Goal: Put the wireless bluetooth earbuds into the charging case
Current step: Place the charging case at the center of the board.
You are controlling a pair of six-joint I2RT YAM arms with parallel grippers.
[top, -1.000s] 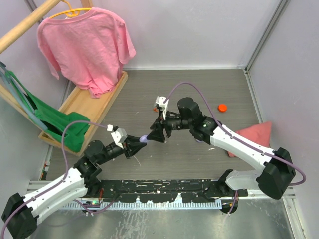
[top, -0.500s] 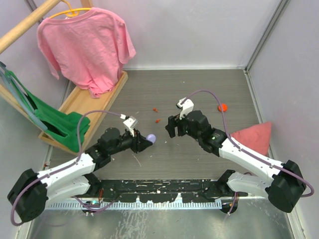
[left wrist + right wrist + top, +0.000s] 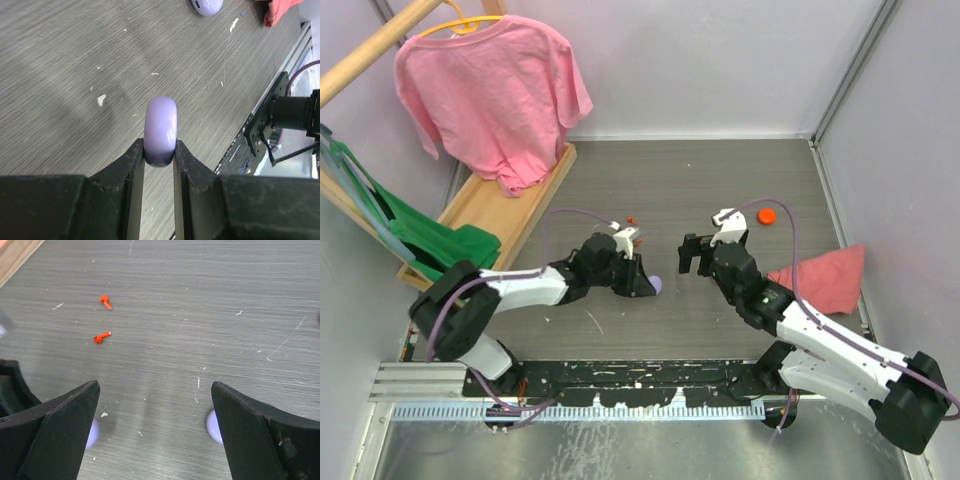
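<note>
Top view, my left gripper [image 3: 646, 284] pinching a lilac disc [image 3: 657, 285], right gripper [image 3: 694, 256] spread wide just right of it, left wrist, disc upright between the fingers, right wrist, two red bits [image 3: 105, 301] beyond the disc, the earbuds.

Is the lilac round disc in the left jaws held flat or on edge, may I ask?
On edge: the jaws of the left gripper pinch the lilac round disc by its flat faces.

Right fingers [image 3: 65, 425] now wider (and rightward)
</note>
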